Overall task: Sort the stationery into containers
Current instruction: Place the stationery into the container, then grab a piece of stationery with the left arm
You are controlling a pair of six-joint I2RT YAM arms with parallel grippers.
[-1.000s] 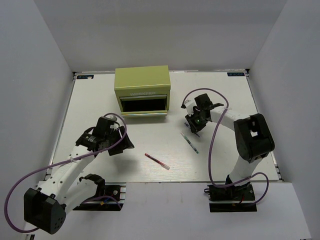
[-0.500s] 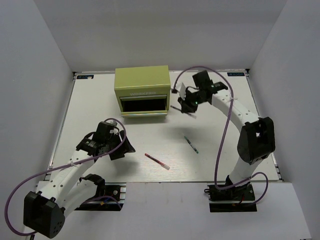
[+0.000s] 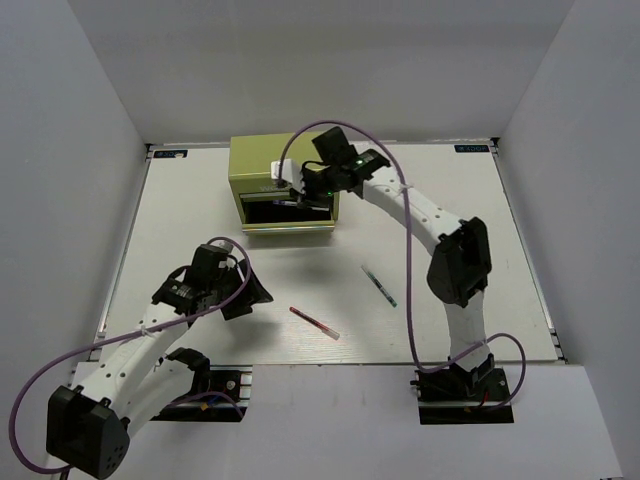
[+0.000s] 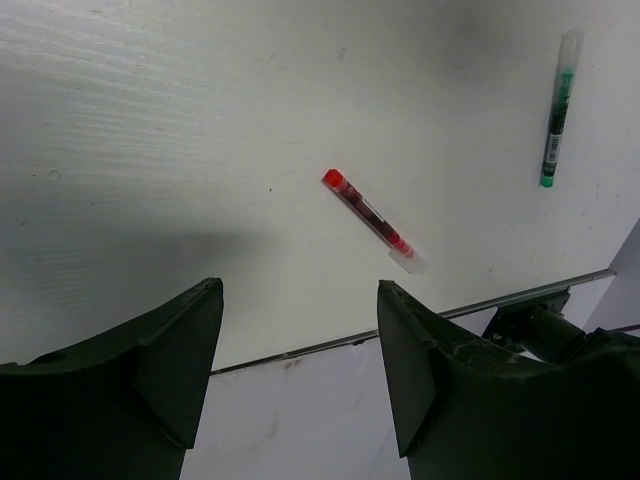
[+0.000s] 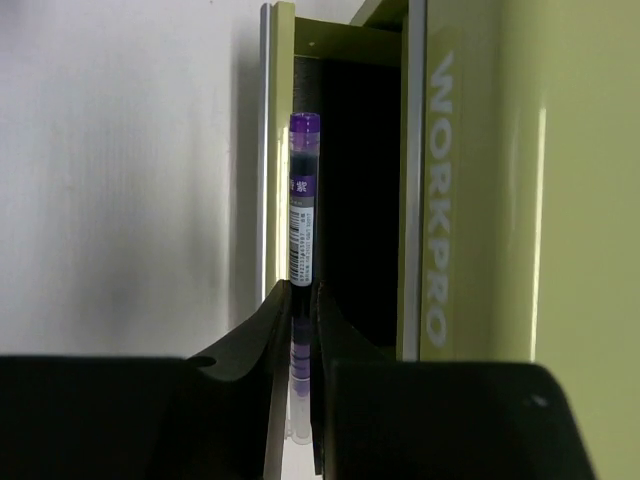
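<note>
- The purple pen [image 5: 303,230] is pinched at its lower half in the right claw [image 5: 303,295]. Its ends point left and right, level with the front edge of the open drawer [image 5: 355,200].
- The pen lies along the drawer's length, which I judge lets it drop in flat rather than catch on the rim.
- The drawer is pulled out at the bottom of the chest [image 3: 285,155] (its lettered front fills the right of the wrist view), so the dark cavity is reachable from above.
- The right claw is narrow, shut on the pen, and the arm stretches leftward across the chest front.
- The red pen [image 3: 314,323] and green pen [image 3: 379,285] lie loose on the worktop [image 3: 450,200], well apart from the chest and from each other, not yet sorted.
- The left claw [image 4: 298,290] stands wide and holds nothing. It hovers over the near worktop with the red pen ahead of it, probably its next pick.
- A second ago the right claw was low over the worktop right of the chest, near the green pen. It has since risen and swung to the drawer mouth.
- The left arm has drawn back slightly, and the two loose pens have not moved.
</note>
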